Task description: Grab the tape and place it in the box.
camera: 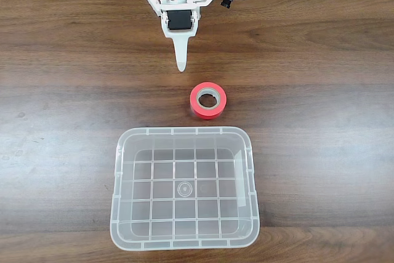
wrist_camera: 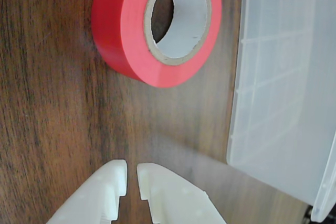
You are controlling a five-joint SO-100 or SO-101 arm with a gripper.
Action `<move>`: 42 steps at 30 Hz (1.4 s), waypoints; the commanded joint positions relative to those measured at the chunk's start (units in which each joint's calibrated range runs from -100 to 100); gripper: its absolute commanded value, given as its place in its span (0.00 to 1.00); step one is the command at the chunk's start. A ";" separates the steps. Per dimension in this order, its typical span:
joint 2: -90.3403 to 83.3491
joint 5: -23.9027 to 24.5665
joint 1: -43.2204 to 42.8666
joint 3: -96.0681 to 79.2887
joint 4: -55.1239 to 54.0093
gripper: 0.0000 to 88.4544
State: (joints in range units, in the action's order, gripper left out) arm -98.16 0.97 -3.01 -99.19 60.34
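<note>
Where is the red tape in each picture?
Fixed view: the red tape lies flat on the wooden table, just right of the middle, between the white end effector above and the clear box below.
Wrist view: the red tape is at the top middle, beyond the end effector tips at the bottom edge.
Shared landmark: the clear box, close beside the tape in both views.

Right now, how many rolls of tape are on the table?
1. The red tape roll lies flat on the wooden table, between the gripper and the clear plastic box.
</note>
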 commanded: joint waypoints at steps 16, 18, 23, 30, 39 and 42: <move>-0.39 0.72 -4.16 7.42 1.05 0.01; -0.39 1.51 -5.33 9.44 1.65 0.01; -0.31 1.78 -7.09 12.94 5.59 0.01; -0.15 1.78 -7.02 18.99 8.92 0.01; 22.13 1.35 -7.02 37.82 9.01 0.01; 35.73 1.20 -7.09 48.33 9.27 0.01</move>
State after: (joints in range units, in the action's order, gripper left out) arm -80.66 2.32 -9.69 -68.14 69.07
